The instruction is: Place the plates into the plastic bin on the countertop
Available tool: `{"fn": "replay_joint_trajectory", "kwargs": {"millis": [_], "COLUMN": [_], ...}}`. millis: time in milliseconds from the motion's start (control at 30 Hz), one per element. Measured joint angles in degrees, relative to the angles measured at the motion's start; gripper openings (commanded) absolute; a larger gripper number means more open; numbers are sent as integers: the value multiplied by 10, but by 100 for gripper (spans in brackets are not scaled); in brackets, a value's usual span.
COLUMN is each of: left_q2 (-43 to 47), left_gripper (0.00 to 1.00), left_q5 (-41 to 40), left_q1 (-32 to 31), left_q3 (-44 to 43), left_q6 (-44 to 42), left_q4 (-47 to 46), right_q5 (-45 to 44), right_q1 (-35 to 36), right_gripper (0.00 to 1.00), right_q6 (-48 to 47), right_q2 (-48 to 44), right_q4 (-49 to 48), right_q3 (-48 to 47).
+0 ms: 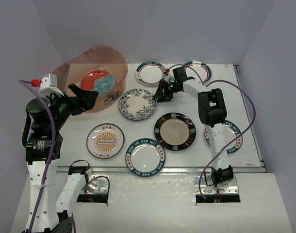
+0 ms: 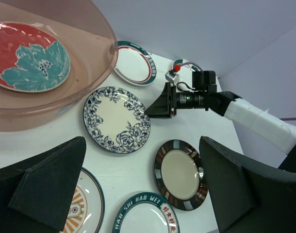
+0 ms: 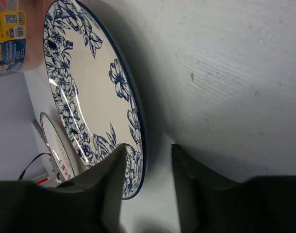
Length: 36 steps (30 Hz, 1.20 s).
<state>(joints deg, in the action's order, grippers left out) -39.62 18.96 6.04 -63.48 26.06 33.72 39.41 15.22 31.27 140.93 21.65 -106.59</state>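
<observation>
My right gripper (image 1: 155, 97) (image 3: 148, 148) is down at the right rim of the blue floral plate (image 1: 136, 104) (image 3: 90, 87) on the countertop (image 1: 187, 160). Its jaws straddle the rim, half closed. One finger lies over the plate's face and the other stands apart on the table side. A red plate with a blue flower (image 1: 97, 81) lies inside the plastic bin (image 1: 75, 65). My left gripper (image 1: 85, 97) (image 2: 142, 141) hangs open and empty at the bin's front edge.
Around the floral plate lie a black-gold plate (image 1: 174, 131), an orange sunburst plate (image 1: 105, 140), a teal-lettered plate (image 1: 145, 156) and a teal-red banded plate (image 1: 149, 73). Another banded plate (image 1: 199, 70) sits at the back. A plate (image 1: 233, 136) lies partly under the right arm.
</observation>
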Motion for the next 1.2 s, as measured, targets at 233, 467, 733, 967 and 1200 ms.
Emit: {"fn": "replay_joint_trajectory", "kwargs": {"millis": [233,467,733,967,1200], "left_q2": [11,5,-27,-56,-75], "left_gripper": [100,100,100,100,100], "left_q5": [-6,17,44,71,107], "left_q1": [-25,-27,-27,-27,-27], "left_q3": [14,38,75,101,144], "left_q6": [-27,-37,-38,-35,-13], "left_q4": [13,10,-1,-29,-83], "right_q5": [66,108,103,69,59], "right_q1": [-1,-1,-3,-27,-50], "right_gripper": [31,0,0,0,0], "right_q6": [41,92,109,112,99], "right_q2": [32,44,18,-101,-274], "right_q4": [-28,-67,-109,-112,-119], "right_q3": [0,11,69,201,305]}}
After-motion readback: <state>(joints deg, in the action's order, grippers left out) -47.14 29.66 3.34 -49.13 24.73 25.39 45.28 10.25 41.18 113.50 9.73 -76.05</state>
